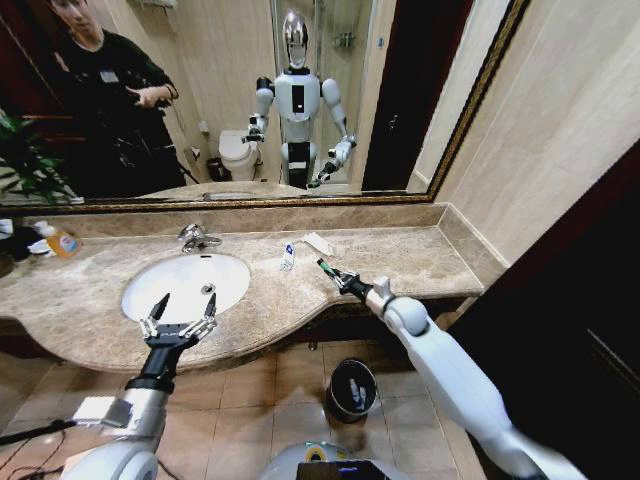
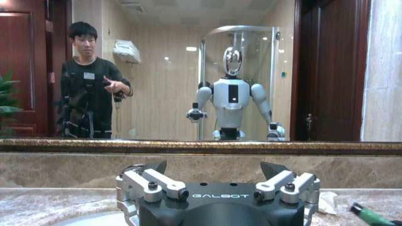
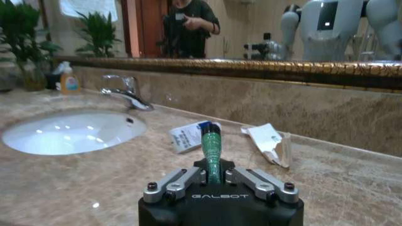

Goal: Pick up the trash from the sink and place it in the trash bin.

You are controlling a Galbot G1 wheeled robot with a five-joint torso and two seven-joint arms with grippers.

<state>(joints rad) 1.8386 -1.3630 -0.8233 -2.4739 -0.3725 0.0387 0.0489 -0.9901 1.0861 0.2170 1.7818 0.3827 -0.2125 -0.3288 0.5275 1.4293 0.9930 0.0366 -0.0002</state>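
Head view first: we see our right gripper point(image 1: 340, 278) out over the marble bench point(image 1: 420, 262), to the right of the sink point(image 1: 186, 286), with its jaws closed on the green tube point(image 1: 327, 268). The tube's long axis runs on from the gripper's own line, its free end pointing away from us toward the mirror and slightly left, in the direction of the other litter. In the right wrist view the green tube point(image 3: 211, 149) stands straight out from between the jaws, its dark cap at the far end — it reaches toward the clear bottle with the blue label point(image 3: 187, 136), which lies on its side on the bench just beyond, near the basin's edge. Beside that bottle, toward the wall, sits the flat white packet point(image 3: 270, 142), crumpled and partly raised off the stone.

Our left gripper point(image 1: 178, 318) hovers over the near rim of the sink, jaws spread wide and holding nothing; the left wrist view shows both fingers point(image 2: 157, 182) splayed apart, facing the mirror.

The trash bin point(image 1: 352, 388) stands on the tiled floor below the bench's front edge, well beneath the right arm — its shiny rim is visible. An orange soap bottle point(image 1: 62, 241) rests at the bench's far left.
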